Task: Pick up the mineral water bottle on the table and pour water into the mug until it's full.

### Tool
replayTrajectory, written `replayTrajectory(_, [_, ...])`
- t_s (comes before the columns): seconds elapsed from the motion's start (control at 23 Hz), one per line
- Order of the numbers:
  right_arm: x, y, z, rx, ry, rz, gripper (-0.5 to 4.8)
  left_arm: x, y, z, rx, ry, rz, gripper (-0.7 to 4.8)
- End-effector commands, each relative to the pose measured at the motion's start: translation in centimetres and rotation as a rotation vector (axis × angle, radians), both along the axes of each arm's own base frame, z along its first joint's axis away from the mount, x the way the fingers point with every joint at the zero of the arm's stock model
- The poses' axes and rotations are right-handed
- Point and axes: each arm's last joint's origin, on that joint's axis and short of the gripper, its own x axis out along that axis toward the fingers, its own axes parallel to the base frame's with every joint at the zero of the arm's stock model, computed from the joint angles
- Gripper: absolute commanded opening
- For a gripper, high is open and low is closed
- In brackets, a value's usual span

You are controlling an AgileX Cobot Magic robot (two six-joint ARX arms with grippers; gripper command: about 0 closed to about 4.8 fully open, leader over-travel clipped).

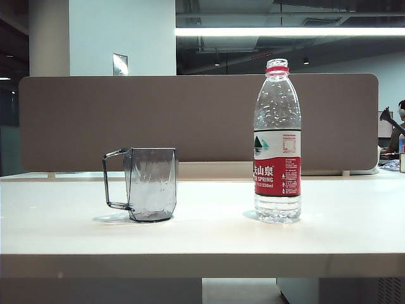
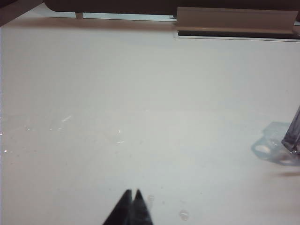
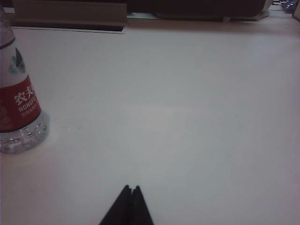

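The mineral water bottle (image 1: 277, 142) stands upright on the table (image 1: 202, 234), right of centre, uncapped, with water in it. The right wrist view shows its lower part (image 3: 16, 110) off to one side. The smoky-grey mug (image 1: 147, 183) stands left of centre, its handle turned left; a sliver of it (image 2: 293, 136) shows at the edge of the left wrist view. My left gripper (image 2: 132, 193) is shut with nothing in it, low over bare tabletop. My right gripper (image 3: 131, 188) is shut as well, holding nothing, well short of the bottle. Neither arm appears in the exterior view.
A brown-grey divider panel (image 1: 196, 120) closes off the back of the table. A grey cable channel (image 2: 234, 21) runs along the back edge. Small water droplets (image 2: 183, 215) lie on the tabletop near my left gripper.
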Motion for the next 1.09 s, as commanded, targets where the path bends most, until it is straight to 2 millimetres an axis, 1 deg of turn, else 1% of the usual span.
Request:
replayTrajectory(0.04, [0.0,0.0,-0.1,-0.002,-0.008,0.001,0.12,0.0,0.0,-0.1,-0.039,0.006,-0.001,-0.05])
replayTrajectory(0.35, [0.0,0.0,-0.1,-0.002,-0.008,0.001,0.12,0.0,0.0,-0.1,-0.043,0.007,0.004,-0.05])
replayTrajectory(0.52, [0.1,0.0,-0.1,-0.002,-0.008,0.001,0.12,0.0,0.0,-0.1,-0.018,0.007,-0.001,-0.05])
replayTrajectory(0.65, [0.0,0.0,-0.1,-0.002,-0.008,0.001,0.12,0.0,-0.2,0.2,-0.02,0.003,-0.022,-0.05])
replayTrajectory(0.82, [0.0,0.0,-0.1,-0.002,-0.008,0.001,0.12,0.3,-1.7,3.3,-0.016,0.029,-0.165,-0.05])
replayTrajectory(0.87, [0.0,0.0,-0.1,-0.002,-0.008,0.001,0.12,0.5,-2.1,4.4,-0.014,0.039,-0.205,-0.05])
replayTrajectory(0.91, [0.0,0.0,-0.1,-0.002,-0.008,0.001,0.12,0.8,-2.6,5.6,-0.014,0.045,-0.248,-0.05])
replayTrajectory(0.96, [0.0,0.0,-0.1,-0.002,-0.008,0.001,0.12,1.3,-3.5,7.7,-0.015,0.049,-0.334,-0.05])
replayTrajectory(1.0, [0.0,0.0,-0.1,-0.002,-0.008,0.001,0.12,1.6,-4.1,9.0,-0.01,0.046,-0.385,-0.05])
replayTrajectory(1.04, [0.0,0.0,-0.1,-0.002,-0.008,0.001,0.12,2.1,-4.9,11.0,0.004,0.065,-0.471,-0.05])
replayTrajectory(1.09, [0.0,0.0,-0.1,-0.002,-0.008,0.001,0.12,2.4,-5.4,12.0,0.016,0.09,-0.521,-0.05])
